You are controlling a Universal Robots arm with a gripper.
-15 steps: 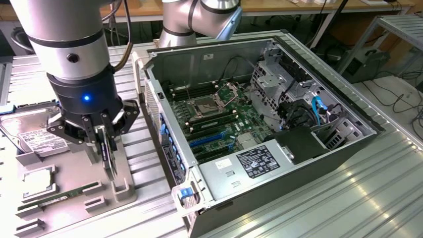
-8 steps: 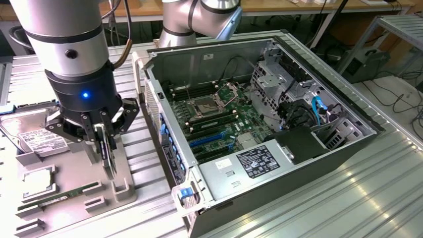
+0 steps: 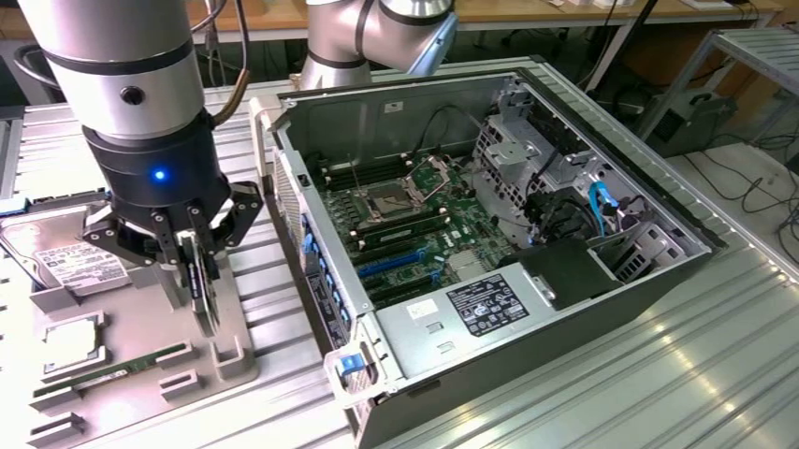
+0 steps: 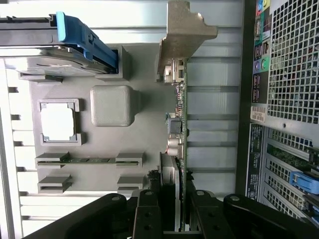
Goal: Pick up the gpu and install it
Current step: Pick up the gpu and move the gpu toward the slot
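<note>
Black gpu [image 3: 204, 295], on edge, long axis roughly level, silver bracket [image 4: 185, 35] at far end, is clamped in the gripper [image 3: 196, 248] over the grey tray [image 3: 131, 323], open case [image 3: 374, 122] on the exterior view's right.

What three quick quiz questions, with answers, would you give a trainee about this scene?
1. True or false: the gpu already sits in the open computer case.
2. What do the jaws grip? A memory stick, B gpu, C hard drive.
3. Over what is the gpu held?
Key: 1 false; 2 B; 3 the grey parts tray.
</note>
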